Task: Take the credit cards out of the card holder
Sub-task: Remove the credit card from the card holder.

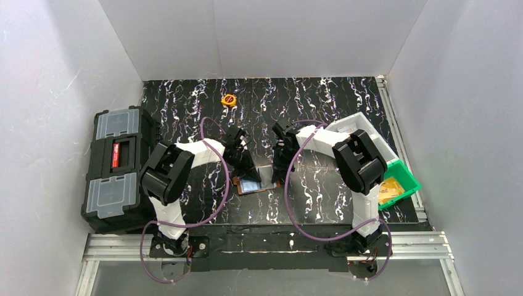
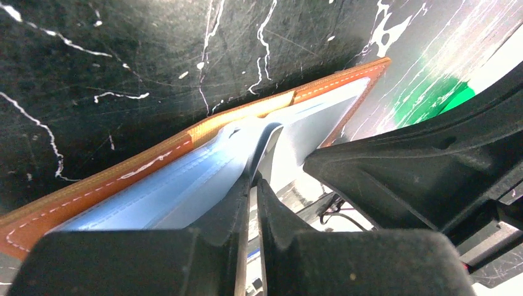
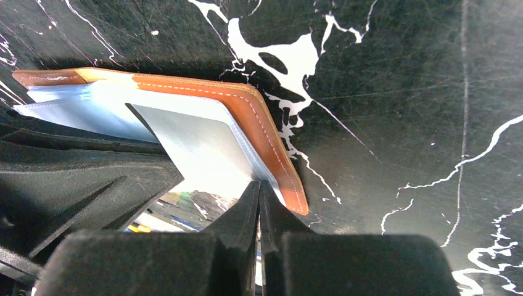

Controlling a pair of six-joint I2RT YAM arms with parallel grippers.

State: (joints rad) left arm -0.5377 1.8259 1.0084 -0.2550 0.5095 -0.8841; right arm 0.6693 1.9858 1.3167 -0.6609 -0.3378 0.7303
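- Brown leather card holder (image 1: 256, 183) lies opened flat on the black marbled table (image 1: 333, 111) between the two arms, with its pale blue-grey pockets facing up.
- Left gripper (image 2: 253, 179) has its jaws pinched on a raised lip of the pocket sheet. The right gripper (image 3: 259, 185) is closed too, tips at the other leaf's edge; whether it nips anything cannot be told.
- Step in hand, by this look: prising a pocket open. No credit cards show clear of the pockets.
- Next move likely calls for pinning one leaf while drawing a card outward, gently.
- No writing is legible; the red label on the toolbox (image 1: 117, 166) is too small to read.
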